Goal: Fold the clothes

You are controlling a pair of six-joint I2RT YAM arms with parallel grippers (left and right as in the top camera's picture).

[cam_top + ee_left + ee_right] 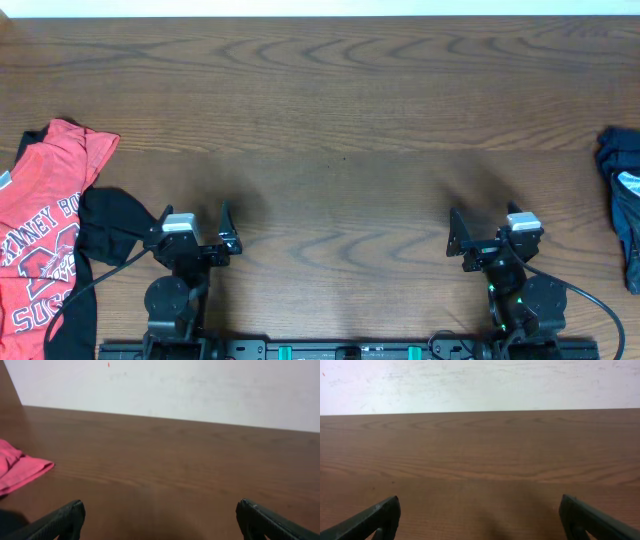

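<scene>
Tee (45,215), red, w/ partial white lettering "SOC".

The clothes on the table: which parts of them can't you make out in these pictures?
Red T-shirt: overhead, cut off by the left and bottom edges; lettering only partly readable; the left wrist view shows just a corner.
Black garment: overhead, bunched against the T-shirt, lower part cut off; kind unclear.
Blue garment: overhead, cut by the right edge; kind unclear.
Right wrist view: no clothes visible.
</scene>
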